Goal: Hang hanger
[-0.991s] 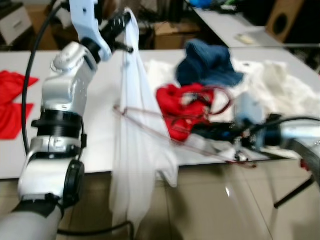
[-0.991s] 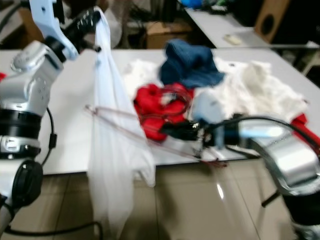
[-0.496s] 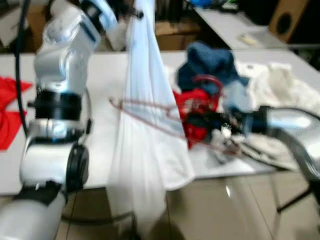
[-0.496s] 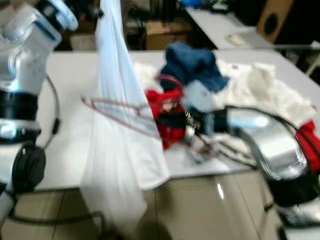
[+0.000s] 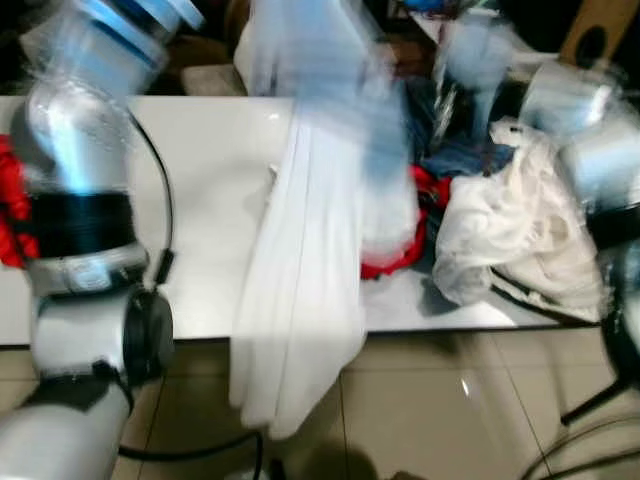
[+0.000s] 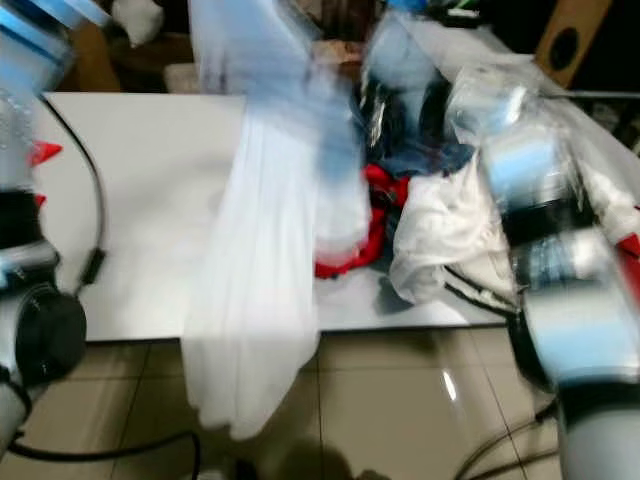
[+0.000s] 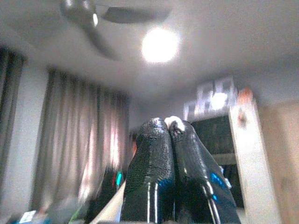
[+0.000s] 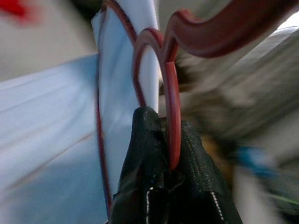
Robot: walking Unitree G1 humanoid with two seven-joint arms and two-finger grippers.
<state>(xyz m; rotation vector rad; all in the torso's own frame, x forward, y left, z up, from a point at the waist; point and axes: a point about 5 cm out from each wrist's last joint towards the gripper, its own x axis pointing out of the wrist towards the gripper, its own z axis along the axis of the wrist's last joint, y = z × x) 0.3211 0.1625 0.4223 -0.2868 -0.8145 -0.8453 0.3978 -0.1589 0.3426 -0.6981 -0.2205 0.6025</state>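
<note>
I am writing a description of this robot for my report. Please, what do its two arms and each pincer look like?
The left arm is made of rounded silver segments with black ring joints, a pale blue-white link near the top, and a thin black cable looping beside it. The right arm is also silver with black bands, though blurred. The left pincer and the right pincer each have two long black fingers with a finely textured surface.

The two head views look forward and down from above onto the white worktop [image 5: 200, 200] and the tiled floor [image 5: 420, 420] in front of it, both blurred; they share the hanging white garment [image 5: 300, 300] and the heap of clothes [image 6: 450, 230]; the left wrist view looks up along its fingers [image 7: 152, 172] at a ceiling lamp [image 7: 160, 45] and curtains [image 7: 79, 140]; the right wrist view sits very near its fingers [image 8: 145, 154] and the red hanger [image 8: 169, 107].
</note>
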